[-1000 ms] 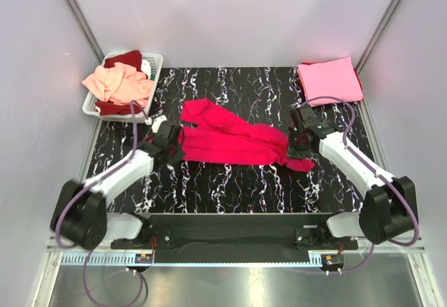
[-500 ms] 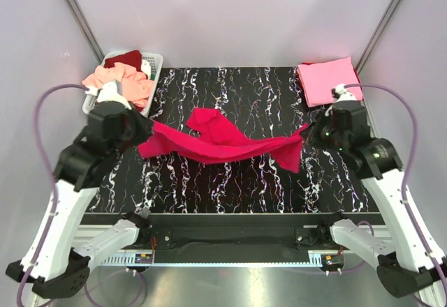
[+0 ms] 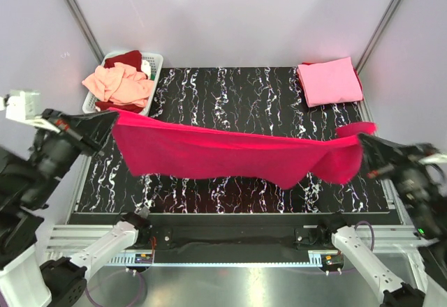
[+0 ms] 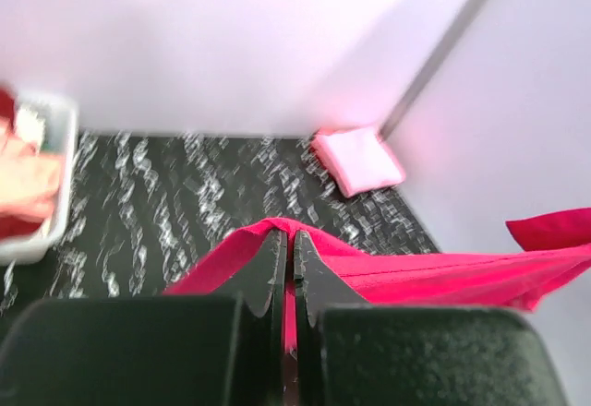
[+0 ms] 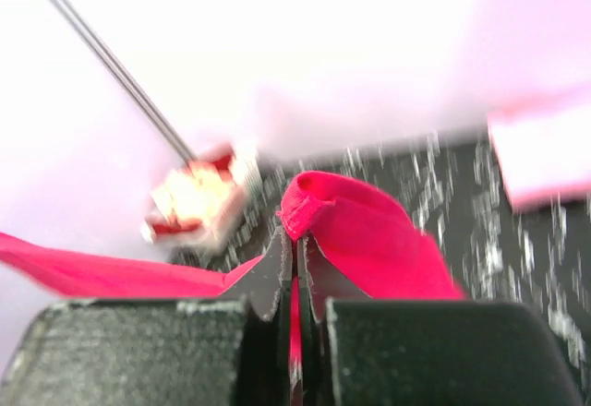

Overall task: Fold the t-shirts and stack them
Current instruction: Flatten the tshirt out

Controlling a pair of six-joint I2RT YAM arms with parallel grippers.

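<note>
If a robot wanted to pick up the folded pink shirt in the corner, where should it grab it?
Probably the near edge of the pink shirt, coming from the front. It lies flat and folded at the table's far right corner, with walls close behind and beside it, so the near side is the most open; a pinch there should catch all the layers.

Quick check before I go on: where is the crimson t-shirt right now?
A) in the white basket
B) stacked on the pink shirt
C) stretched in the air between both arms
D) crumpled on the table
C: the crimson t-shirt hangs spread above the table, one end pinched by the left gripper, the other by the right gripper.
</note>
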